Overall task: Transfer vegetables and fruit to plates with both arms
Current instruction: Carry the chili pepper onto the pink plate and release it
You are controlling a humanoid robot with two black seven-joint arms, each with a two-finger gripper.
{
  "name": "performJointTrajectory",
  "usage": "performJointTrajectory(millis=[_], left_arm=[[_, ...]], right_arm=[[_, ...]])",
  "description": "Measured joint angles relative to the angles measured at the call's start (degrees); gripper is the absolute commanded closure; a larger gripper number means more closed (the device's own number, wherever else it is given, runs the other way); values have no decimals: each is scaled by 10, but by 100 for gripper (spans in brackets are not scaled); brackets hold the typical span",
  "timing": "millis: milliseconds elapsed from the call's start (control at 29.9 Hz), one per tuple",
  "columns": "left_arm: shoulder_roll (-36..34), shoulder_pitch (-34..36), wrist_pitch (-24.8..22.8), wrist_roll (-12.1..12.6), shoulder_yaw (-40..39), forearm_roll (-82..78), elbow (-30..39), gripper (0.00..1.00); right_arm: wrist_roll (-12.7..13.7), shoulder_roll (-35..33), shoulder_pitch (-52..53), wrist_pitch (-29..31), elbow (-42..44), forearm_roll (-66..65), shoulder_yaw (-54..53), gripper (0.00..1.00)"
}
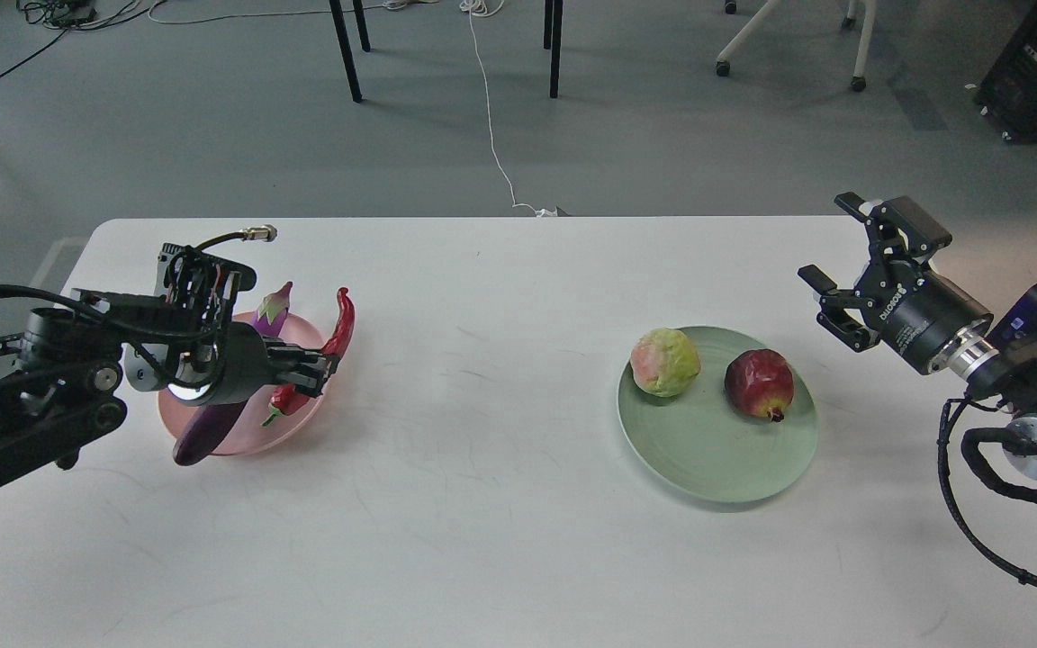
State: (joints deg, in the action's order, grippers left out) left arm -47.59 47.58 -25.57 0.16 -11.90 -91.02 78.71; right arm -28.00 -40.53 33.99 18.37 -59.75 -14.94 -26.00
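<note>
Two vegetables sit at the one pink plate [302, 430] on the left side of the white table [500, 504]: one purple eggplant [212, 434] lies across it, its stem end poking past the far rim and its rounded end hanging over the near rim, and one red chili pepper [340, 326] arcs over the plate's right edge, its green-stemmed end low on the plate and its tip pointing up and away. The left gripper [325, 367] is over that plate with its fingers around the lower part of the chili, though how firmly they close on it cannot be told from this angle. Two fruits rest on the one pale green plate [707, 459] to the right: one green fruit with a pink blush [665, 362] on its far left part and one dark red fruit [759, 384] just beside it, the two not touching. The right gripper [834, 261] hovers above the table beyond the green plate's right side, its two fingers spread apart and holding nothing. Behind the table, a white cable [490, 117] trails across the grey floor between dark chair legs [346, 49].
</note>
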Motion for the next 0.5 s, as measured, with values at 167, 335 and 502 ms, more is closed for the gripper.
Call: performJointTrajectory(millis=[167, 335, 502], left_arm=[[-19, -14, 2, -4, -3, 0, 0, 71], [-28, -19, 2, -10, -3, 0, 1, 1], [-34, -17, 1, -22, -9, 0, 2, 0]], right_arm=[[0, -1, -1, 0, -1, 0, 1, 1], [0, -1, -1, 0, -2, 0, 0, 1], [0, -2, -1, 0, -2, 0, 0, 1]])
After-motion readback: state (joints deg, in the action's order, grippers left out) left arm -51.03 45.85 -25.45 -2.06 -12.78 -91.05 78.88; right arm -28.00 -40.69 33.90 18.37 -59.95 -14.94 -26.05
